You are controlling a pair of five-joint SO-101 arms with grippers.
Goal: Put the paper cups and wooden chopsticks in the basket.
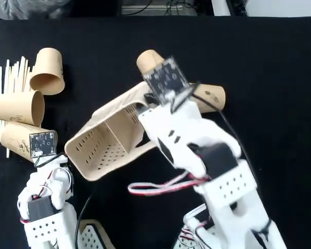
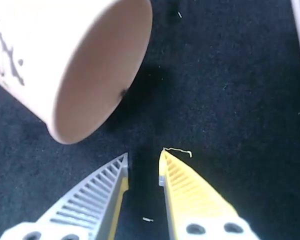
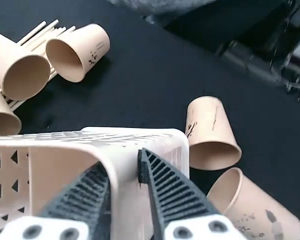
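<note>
R arm stretched fwd over mid surface [image 1: 280, 62], R end effector [image 3: 121, 160] clamped on wall of basket [image 1: 101, 148], basket tilted w/ mouth toward L arm. L arm folded low at near-left corner. L end effector [image 2: 144, 154] aimed down at surface, fingers a narrow gap apart, nothing held, just beside paper cup [image 2: 80, 65] lying on its side. Two more cups [image 1: 18, 106] by wooden chopsticks [image 1: 13, 72] far left, two others [image 1: 212, 96] beside R arm.

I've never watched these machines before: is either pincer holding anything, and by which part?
The right pincer grips the basket by the rim of its wall, which sits between its fingers. The left pincer holds nothing.
</note>
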